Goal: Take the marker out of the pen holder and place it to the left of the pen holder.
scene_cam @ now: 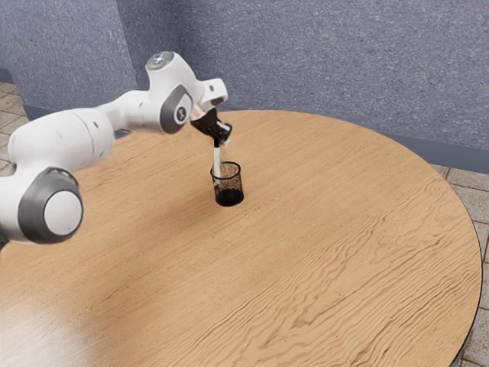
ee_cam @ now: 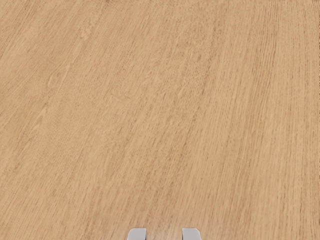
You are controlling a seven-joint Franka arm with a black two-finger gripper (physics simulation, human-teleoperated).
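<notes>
A robot arm, white with grey joints, enters at the left edge of the exterior view and reaches toward the upper middle of the frame. It ends in a black hand, tilted downward. Whether the hand is open or closed on something, I cannot tell. Right beneath it is the marker, a slim white stick with a dark upper end close against the hand. The marker stands nearly upright, its lower part inside the pen holder, near the side toward the exterior view's left. The pen holder is a black mesh cup, upright on a round wooden worktop, a little above the frame's centre. Behind is a speckled blue-grey wall.
</notes>
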